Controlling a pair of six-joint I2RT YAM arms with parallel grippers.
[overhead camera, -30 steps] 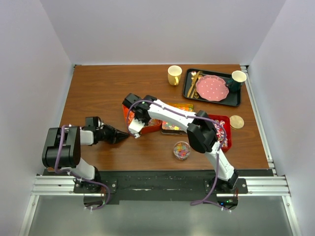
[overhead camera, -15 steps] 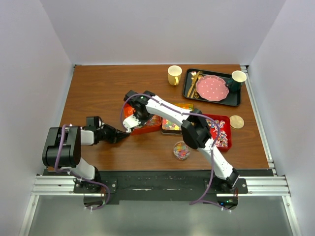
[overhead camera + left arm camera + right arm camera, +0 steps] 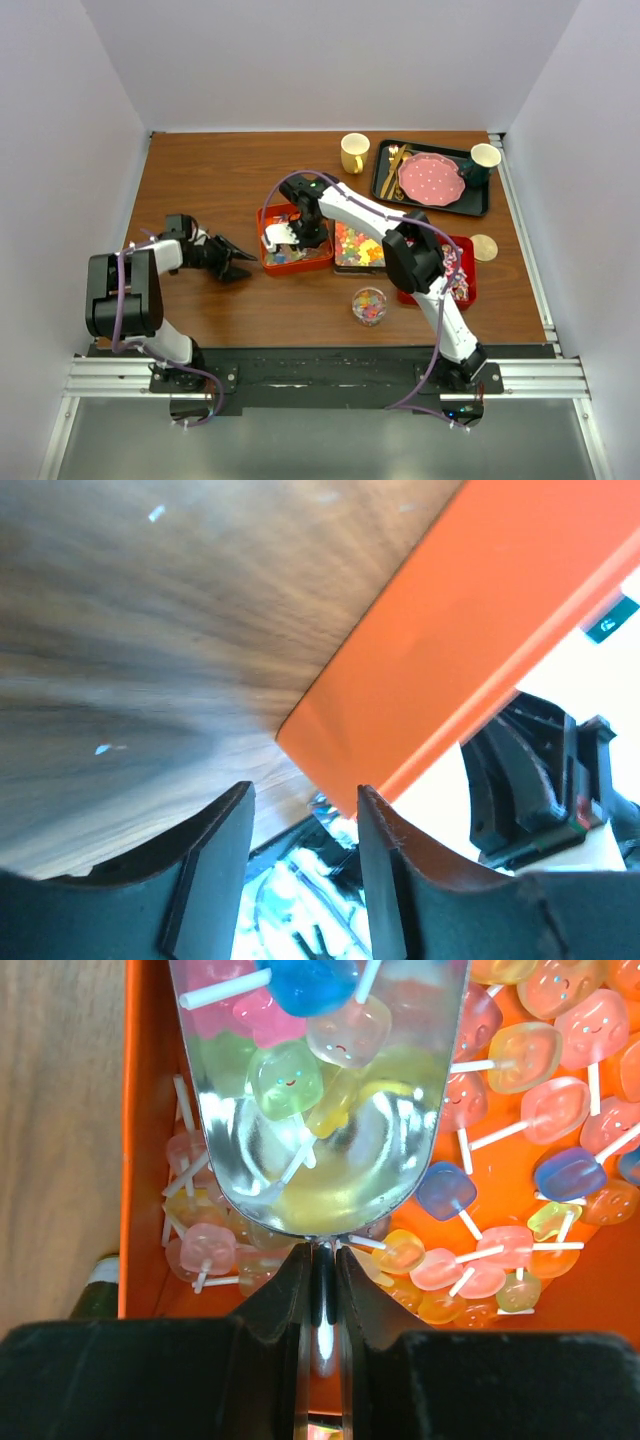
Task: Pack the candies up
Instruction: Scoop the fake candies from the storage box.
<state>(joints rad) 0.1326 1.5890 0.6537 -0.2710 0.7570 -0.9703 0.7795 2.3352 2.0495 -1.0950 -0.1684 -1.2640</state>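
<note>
On my far left, the left gripper (image 3: 245, 266) lies low over the wooden table (image 3: 200, 185), pointed at the orange tray (image 3: 470, 630). Its wrist view shows me the two fingers (image 3: 210, 870) parted to a middling gap with nothing between them. The tray's corner sits just ahead of that gap, and I cannot tell whether anything touches it.

Next along, the right arm reaches across to that same tray. The right gripper (image 3: 320, 1255) is pinched tight on the thin handle of a metal scoop (image 3: 320, 1140), whose bowl is down in the tray over the lollipops (image 3: 540, 1110), close to one side wall. The scoop carries a small load: blue, pink, pale green and yellow pieces on white sticks. The other lollipops, mostly orange and pink with some blue, lie loose over the tray floor.

Just right of the orange tray stands a dark tray (image 3: 358, 271) full of glossy red, yellow and green gummies (image 3: 360, 245). Nearer to me, a glass cup (image 3: 354, 304) holds a few mixed candies (image 3: 369, 307). Further right, a red tray (image 3: 467, 270) holds wrapped candies (image 3: 452, 275) in white, pink and purple, partly hidden by the right arm.

At the far side I see a yellow mug (image 3: 354, 152), then a black tray (image 3: 478, 205) carrying gold cutlery (image 3: 392, 170), a pink dotted plate (image 3: 430, 178) and a dark green cup (image 3: 484, 156). A round coaster (image 3: 483, 247) lies beside the red tray.
</note>
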